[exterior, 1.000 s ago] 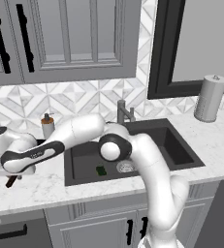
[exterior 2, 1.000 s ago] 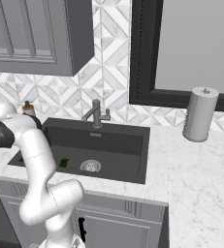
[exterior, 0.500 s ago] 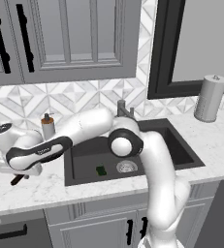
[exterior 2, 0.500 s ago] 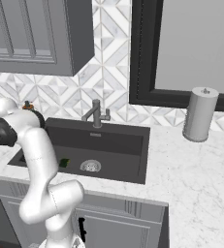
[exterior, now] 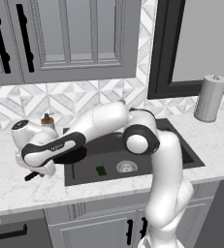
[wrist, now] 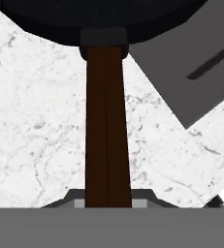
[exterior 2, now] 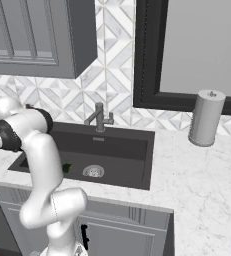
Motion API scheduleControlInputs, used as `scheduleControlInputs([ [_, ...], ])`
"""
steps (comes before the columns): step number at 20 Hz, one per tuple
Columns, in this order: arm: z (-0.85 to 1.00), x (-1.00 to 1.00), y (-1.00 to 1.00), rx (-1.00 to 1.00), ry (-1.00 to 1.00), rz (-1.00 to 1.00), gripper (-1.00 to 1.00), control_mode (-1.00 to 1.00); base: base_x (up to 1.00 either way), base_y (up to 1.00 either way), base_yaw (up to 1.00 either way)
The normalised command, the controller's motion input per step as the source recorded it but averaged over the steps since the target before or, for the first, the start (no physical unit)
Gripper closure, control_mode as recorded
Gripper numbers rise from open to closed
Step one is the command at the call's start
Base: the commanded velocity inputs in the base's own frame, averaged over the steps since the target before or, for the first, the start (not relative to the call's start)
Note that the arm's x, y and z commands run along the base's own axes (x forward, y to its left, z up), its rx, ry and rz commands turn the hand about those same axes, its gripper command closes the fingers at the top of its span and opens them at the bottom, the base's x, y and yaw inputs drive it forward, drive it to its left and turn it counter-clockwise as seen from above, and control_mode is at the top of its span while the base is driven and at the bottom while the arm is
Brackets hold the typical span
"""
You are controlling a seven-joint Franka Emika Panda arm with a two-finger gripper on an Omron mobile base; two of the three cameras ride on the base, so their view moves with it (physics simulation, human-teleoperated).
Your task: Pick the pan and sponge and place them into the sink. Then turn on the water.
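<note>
The pan (wrist: pixel 99 19) is held up off the bench (wrist: pixel 31 121) at the left edge of the sink (exterior: pixel 181 145), and its handle (wrist: pixel 106 126) is the part that matters now. In the hand view the handle runs straight up the middle, from between the pincer (wrist: pixel 106 203) tips at the bottom to the round black body at the top, so the pan's long axis lines up with the hand and the body lies straight ahead of it. The pincer is clenched on the handle near its free end. In the left base view the handle end (exterior: pixel 32 176) pokes out just under the hand, close to the bench's front edge and left of the sink's left rim; the pan body shows there below and to the right of the forearm.

The sponge (exterior: pixel 101 170) already lies on the sink floor, just left of the drain (exterior: pixel 126 166), so I judge that half of the placing done. The pan body already reaches over the sink's left rim. The coming move therefore likely calls for a carry further rightward and a lowering into the sink. With the grip far out on the handle, the pan may droop as it is carried. The faucet (exterior 2: pixel 99 117) stands at the back rim of the sink, untouched.
</note>
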Motion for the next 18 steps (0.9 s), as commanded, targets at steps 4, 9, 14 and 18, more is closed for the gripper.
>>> scheduleControlInputs([
  [4, 0.0, 0.0, -0.63, 0.0, 0.0, -0.23, 1.0, -1.0, 0.0, 0.0, 0.0],
  [9, 0.0, 0.0, -0.63, 0.0, 0.0, -0.2, 1.0, -1.0, 0.0, 0.0, 0.0],
  [14, 0.0, 0.08, -0.56, -0.04, 0.0, -0.16, 1.0, -1.0, 0.0, 0.0, 0.0],
  [18, 0.0, 0.26, -0.44, -0.1, 0.0, -0.13, 1.0, -1.0, 0.0, 0.0, 0.0],
])
